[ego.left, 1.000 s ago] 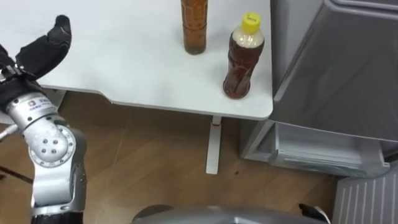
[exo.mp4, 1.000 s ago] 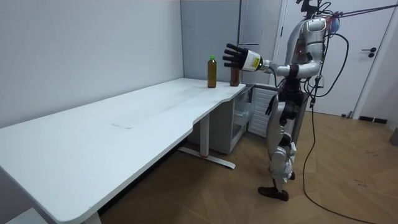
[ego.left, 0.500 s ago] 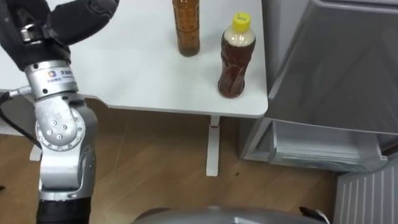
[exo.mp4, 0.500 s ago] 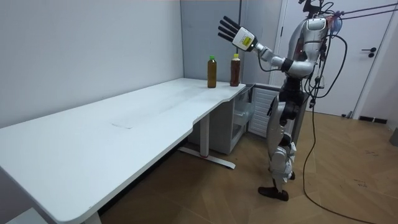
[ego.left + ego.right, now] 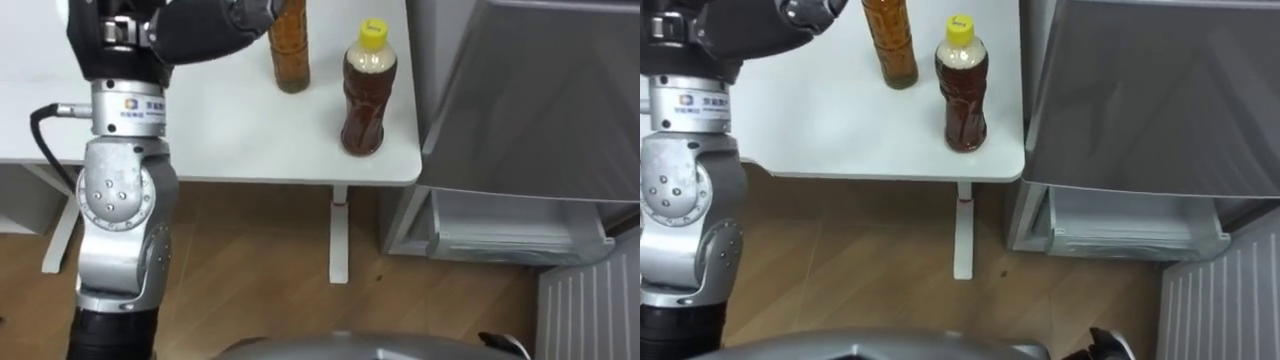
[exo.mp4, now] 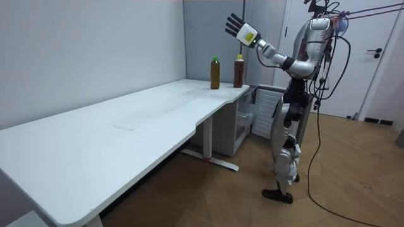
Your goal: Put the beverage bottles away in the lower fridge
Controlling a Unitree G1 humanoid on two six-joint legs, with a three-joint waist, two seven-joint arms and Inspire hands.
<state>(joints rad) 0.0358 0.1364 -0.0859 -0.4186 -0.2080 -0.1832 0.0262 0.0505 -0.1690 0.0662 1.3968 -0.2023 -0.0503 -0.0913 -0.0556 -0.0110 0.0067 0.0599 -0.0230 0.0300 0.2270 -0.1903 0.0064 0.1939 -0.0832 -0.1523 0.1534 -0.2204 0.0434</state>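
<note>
The left hand (image 6: 238,29) is up in the air with its fingers spread and straight, holding nothing. Below it and a little beyond stand the two drinks on the white table (image 5: 220,130). The amber bottle (image 5: 288,48) is just past the fingertips in the eye views, and the yellow-capped bottle (image 5: 363,88) is further toward the robot's right, near the table corner beside the fridge (image 5: 530,90).

Both look like full plastic bottles of tea — likely fairly heavy for their size, with stiff enough walls and a smooth, rather slippery skin. The yellow-capped one has a waisted, ribbed body, so a wrap around its middle seems the safest hold, rather than a pinch at the cap.

Each bottle stands upright — long axis vertical, cap pointing up. Beyond them, low down, the fridge's lower compartment (image 5: 505,238) appears open.
</note>
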